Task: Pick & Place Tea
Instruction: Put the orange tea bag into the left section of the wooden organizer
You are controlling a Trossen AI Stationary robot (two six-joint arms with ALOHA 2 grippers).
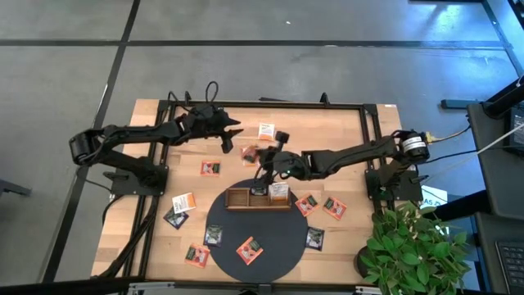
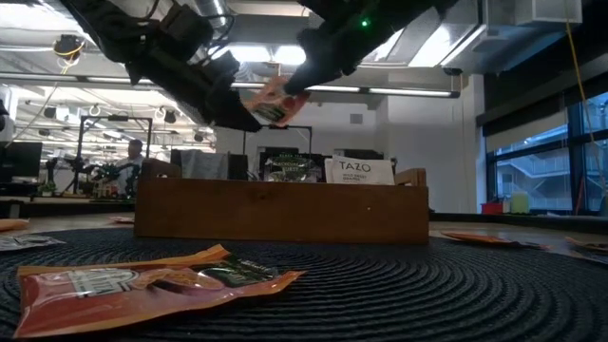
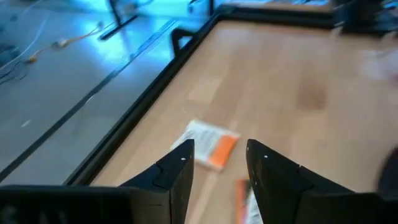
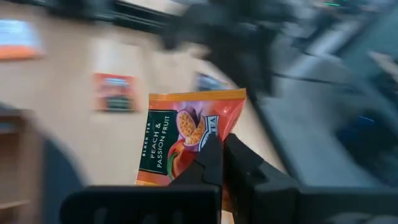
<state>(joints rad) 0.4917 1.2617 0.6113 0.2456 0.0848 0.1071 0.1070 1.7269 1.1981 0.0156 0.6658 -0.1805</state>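
Note:
My right gripper (image 4: 222,158) is shut on an orange tea sachet (image 4: 186,137) printed "peach & passion fruit". It holds the sachet in the air over the wood behind the brown tray (image 1: 237,199); the low view shows the sachet (image 2: 271,103) above the tray's height. My left gripper (image 3: 219,162) stands open above the far part of the table, holding nothing. A white-and-orange sachet (image 3: 211,144) lies flat on the wood just beyond its fingers. The tray stands on the round dark mat (image 1: 270,242) with sachets upright inside it. My right gripper pinches the orange sachet between its two fingers at one edge, near a corner (image 4: 208,144). It reaches in from the table's right, slanting a little downward. The sachet sticks out flat past the fingertips, printed face toward the wrist camera, lifted clear of table and tray.
Several more sachets lie around the mat and on it, among them an orange one (image 1: 250,250) and one at the left (image 1: 210,168). A black frame (image 1: 246,105) edges the table's far side. A potted plant (image 1: 409,246) stands at the near right corner.

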